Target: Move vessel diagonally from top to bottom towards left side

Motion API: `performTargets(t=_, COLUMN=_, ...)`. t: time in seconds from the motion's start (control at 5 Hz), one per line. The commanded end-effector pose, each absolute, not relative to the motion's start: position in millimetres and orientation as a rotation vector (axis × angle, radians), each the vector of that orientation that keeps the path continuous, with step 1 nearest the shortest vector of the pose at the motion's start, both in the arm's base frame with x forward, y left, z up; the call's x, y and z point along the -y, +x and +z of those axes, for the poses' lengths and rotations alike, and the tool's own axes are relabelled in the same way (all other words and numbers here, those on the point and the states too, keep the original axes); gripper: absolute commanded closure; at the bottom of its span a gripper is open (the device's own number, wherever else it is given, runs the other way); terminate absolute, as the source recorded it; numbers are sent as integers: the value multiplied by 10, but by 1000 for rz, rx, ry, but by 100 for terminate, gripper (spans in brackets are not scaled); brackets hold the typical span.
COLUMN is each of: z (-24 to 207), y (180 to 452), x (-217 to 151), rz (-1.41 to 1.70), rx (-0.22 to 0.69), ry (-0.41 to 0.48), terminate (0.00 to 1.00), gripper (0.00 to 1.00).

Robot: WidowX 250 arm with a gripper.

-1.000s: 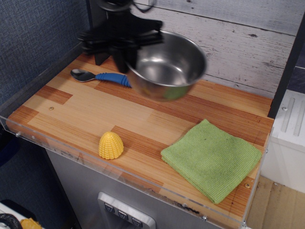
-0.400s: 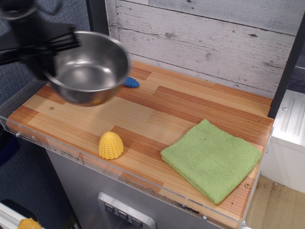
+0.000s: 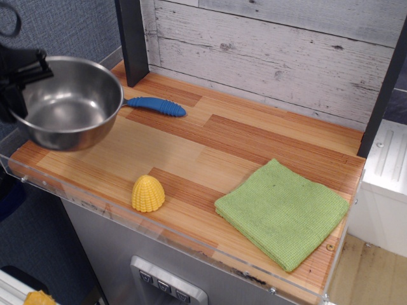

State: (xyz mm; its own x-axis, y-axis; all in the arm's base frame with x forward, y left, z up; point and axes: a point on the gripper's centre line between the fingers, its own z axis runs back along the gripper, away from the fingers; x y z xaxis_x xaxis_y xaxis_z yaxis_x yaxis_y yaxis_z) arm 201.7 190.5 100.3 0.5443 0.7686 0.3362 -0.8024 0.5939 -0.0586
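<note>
The vessel (image 3: pixel 67 101), a large shiny steel bowl, hangs in the air over the front left corner of the wooden table (image 3: pixel 210 146), tilted a little toward the camera. My black gripper (image 3: pixel 16 79) is at the far left edge of the view, shut on the bowl's left rim. Most of the arm is cut off by the frame edge.
A blue-handled spoon (image 3: pixel 156 106) lies behind the bowl, its metal end hidden by it. A yellow corn toy (image 3: pixel 147 194) stands near the front edge. A folded green cloth (image 3: pixel 283 213) lies at the front right. A clear plastic lip (image 3: pixel 127 219) runs along the front edge.
The gripper has carried the bowl from the back middle of the table leftward and toward the front. The spoon's blue handle, covered a moment ago, shows again.
</note>
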Motion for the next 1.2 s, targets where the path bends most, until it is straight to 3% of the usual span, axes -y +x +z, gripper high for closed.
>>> performTargets(t=0.0, z=817, y=2097, x=-2007, rz=938, rx=358, ry=121, terminate=0, gripper=100)
performTargets(t=0.4, z=552, y=2229, x=-1910, rz=957, rx=322, ry=78, terminate=0, gripper=100)
performTargets(t=0.6, z=495, y=2339, x=-1750, rz=988, rx=288, ry=53, terminate=0, gripper=0)
performTargets(t=1.0, z=512, y=2403, x=-1607, rz=1001, rx=232, ry=68, terminate=0, gripper=0)
